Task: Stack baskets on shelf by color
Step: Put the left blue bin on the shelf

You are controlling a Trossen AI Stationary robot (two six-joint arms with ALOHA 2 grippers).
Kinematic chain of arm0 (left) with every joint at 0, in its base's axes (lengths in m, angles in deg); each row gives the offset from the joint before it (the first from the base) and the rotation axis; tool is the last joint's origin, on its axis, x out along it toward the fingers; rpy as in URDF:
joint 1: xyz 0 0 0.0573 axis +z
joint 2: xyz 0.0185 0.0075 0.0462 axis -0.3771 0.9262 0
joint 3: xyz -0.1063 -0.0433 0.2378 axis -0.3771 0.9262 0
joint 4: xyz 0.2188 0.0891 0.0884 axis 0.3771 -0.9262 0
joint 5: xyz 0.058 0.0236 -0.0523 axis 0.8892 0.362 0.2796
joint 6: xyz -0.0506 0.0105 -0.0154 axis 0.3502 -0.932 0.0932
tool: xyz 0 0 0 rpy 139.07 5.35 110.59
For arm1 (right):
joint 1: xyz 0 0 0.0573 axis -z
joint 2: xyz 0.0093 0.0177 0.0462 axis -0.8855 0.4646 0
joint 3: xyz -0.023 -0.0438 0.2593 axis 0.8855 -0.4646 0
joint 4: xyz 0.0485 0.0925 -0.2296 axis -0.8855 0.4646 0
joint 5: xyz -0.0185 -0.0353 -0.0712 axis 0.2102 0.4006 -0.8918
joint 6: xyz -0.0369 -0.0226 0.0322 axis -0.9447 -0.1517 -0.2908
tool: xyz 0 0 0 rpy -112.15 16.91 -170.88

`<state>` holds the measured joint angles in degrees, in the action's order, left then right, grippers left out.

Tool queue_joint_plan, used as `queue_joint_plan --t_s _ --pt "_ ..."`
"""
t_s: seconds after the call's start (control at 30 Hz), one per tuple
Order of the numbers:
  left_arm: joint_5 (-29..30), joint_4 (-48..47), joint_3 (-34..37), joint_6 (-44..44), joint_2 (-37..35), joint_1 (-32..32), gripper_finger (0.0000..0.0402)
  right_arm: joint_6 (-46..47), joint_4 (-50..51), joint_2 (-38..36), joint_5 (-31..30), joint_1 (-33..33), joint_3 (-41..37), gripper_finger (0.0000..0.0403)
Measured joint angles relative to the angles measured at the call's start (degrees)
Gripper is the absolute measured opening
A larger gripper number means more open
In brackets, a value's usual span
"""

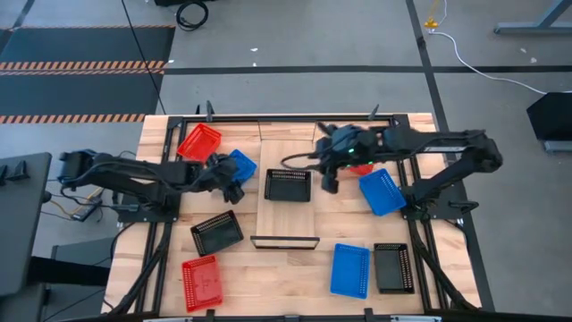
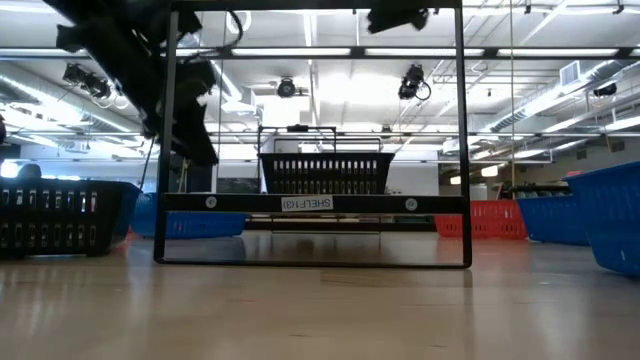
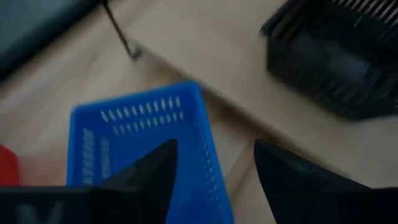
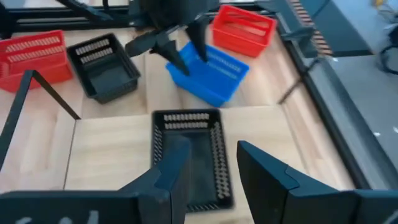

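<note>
The shelf [image 1: 286, 215], a long narrow light-wood board with a thin black metal frame at its near end, lies in the middle of the planked wooden table [image 1: 268, 277], its long axis running from the near edge to the far edge. On its middle part sits one black perforated plastic basket [image 1: 288, 184], long axis across the board. A blue perforated plastic basket [image 1: 242, 164] lies just left of the shelf, tilted. The left gripper [image 1: 234, 190] hangs over it with jaws spread, holding nothing. The right gripper [image 1: 330, 182] hovers at the shelf's right edge beside the black basket, jaws also apart and empty.
</note>
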<state>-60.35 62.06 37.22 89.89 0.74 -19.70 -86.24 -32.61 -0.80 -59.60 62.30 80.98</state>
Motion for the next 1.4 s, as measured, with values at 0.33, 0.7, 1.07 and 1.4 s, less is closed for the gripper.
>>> queue_joint_plan --t_s 0.33,0.7,1.07,1.4 --pt "-6.0 -0.1 0.0 -0.2 8.3 3.3 0.0238 1.9 6.0 -6.6 -2.8 1.0 0.0 0.0138" --pt "-4.8 -0.8 0.0 -4.3 13.1 6.4 0.0157 1.6 7.4 -6.2 -3.0 1.0 -0.1 0.0137" --pt "-4.1 -7.4 -3.5 -5.9 9.5 5.9 0.0011 1.0 11.4 -6.2 -3.0 1.0 -0.1 0.0137" --pt "7.7 -8.0 -15.7 -25.3 9.1 -1.2 0.0008 1.5 12.5 -6.1 -2.9 1.1 -0.1 0.0137"
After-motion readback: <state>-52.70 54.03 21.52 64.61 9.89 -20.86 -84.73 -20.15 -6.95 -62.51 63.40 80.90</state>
